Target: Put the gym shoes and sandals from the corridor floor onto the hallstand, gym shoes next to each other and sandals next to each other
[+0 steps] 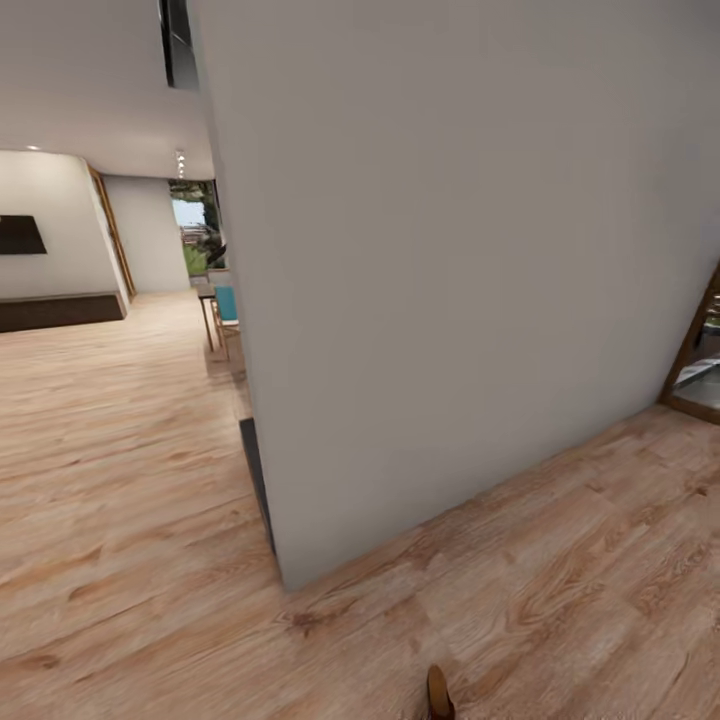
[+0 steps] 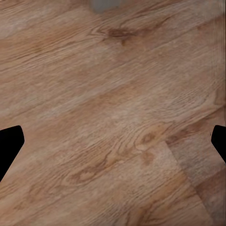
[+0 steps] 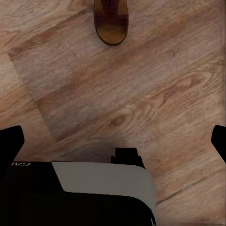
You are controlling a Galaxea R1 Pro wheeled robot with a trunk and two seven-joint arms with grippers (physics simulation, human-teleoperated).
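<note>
One dark brown sandal (image 1: 438,693) with a tan sole lies on the wood-plank corridor floor (image 1: 560,600), at the bottom edge of the head view. In the right wrist view the same kind of sandal (image 3: 111,21) lies flat on the planks, well ahead of my right gripper (image 3: 115,141). That gripper is open, its dark fingertips (image 3: 10,141) wide apart and holding nothing. My left gripper (image 2: 115,143) is open too, over bare floor (image 2: 113,94). The gym shoes, the other sandal and the hallstand are out of view.
A large pale wall corner (image 1: 450,300) stands straight ahead, with a dark strip at its base. A table with a teal chair (image 1: 226,305) stands beyond it on the left. A wooden doorframe (image 1: 695,350) is at the right. My own base (image 3: 94,193) sits below the right gripper.
</note>
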